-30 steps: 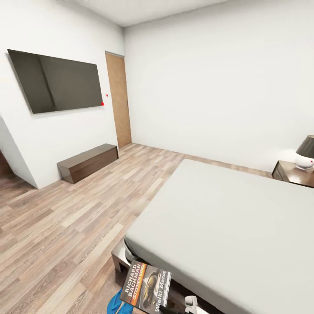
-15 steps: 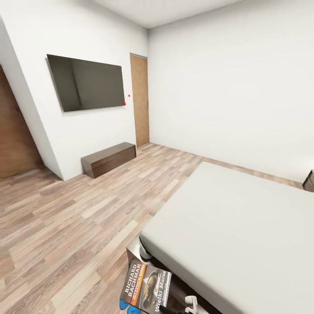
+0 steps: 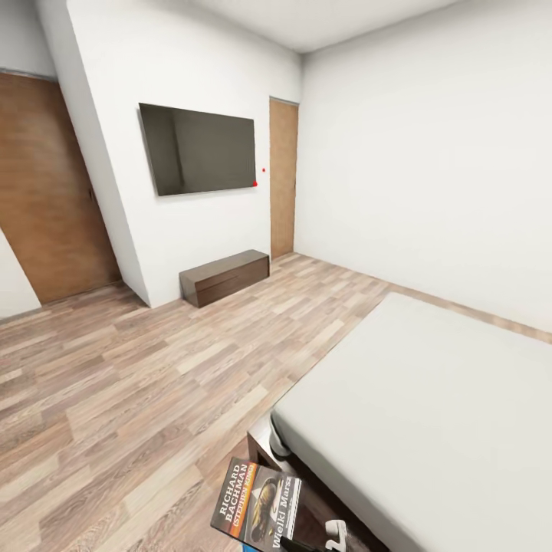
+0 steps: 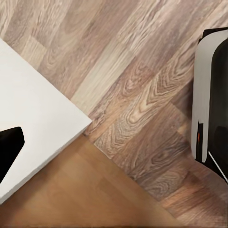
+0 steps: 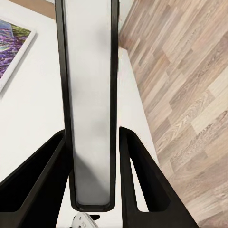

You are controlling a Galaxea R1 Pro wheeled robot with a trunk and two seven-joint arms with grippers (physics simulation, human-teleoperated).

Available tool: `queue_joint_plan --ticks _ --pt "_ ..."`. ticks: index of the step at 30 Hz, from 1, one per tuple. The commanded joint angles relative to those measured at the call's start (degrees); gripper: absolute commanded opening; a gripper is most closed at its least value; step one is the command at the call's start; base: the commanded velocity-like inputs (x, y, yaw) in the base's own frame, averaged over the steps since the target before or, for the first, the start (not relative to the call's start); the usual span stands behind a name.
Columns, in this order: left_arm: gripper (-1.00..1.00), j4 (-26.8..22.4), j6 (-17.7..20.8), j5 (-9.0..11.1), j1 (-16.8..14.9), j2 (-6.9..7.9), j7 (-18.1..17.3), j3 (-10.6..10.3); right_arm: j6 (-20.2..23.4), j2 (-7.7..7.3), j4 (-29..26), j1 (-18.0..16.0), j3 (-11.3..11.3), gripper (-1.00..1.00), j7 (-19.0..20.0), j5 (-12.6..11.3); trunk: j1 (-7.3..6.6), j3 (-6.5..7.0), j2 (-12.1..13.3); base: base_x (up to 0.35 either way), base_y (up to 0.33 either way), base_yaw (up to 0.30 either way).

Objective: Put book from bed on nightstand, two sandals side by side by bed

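The book (image 3: 257, 506), dark with an orange band and white lettering, hangs at the bottom of the head view, just off the near corner of the bed (image 3: 429, 414). My right gripper (image 3: 335, 533) is shut on it. In the right wrist view the book (image 5: 90, 104) stands edge-on, white pages between dark covers, clamped between the two black fingers (image 5: 142, 185) of the right gripper (image 5: 90, 180). One black fingertip (image 4: 9, 147) of my left gripper shows over a white surface; its state is unclear. The sandals are hidden and the nightstand is out of view.
A long dark dresser (image 3: 225, 277) stands under a wall-mounted TV (image 3: 201, 148). A narrow wooden door (image 3: 282, 178) is at the far corner and a wide wooden door (image 3: 46, 199) at the left. Plank floor (image 3: 138, 383) spreads left of the bed. The robot's base (image 4: 213, 99) is near the left arm.
The head camera has swung left: the bed, TV and dresser slid right in the picture, the nightstand with its lamp left view, and the wide door appeared. The held book keeps its place.
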Motion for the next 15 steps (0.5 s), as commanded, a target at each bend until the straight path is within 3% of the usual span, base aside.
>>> queue_joint_plan --ticks 1,15 --pt "1.00 0.0 -0.1 0.4 0.0 0.01 0.2 -0.5 0.6 0.05 0.0 0.0 -0.3 -1.00 0.3 -0.1 0.03 -0.10 -0.1 0.000 0.000 0.290" --pt "1.00 0.0 -0.1 0.4 0.0 0.01 0.2 -0.5 0.6 0.05 0.0 0.0 -0.3 -1.00 0.3 -0.1 0.03 0.29 -0.1 0.000 0.000 0.289"
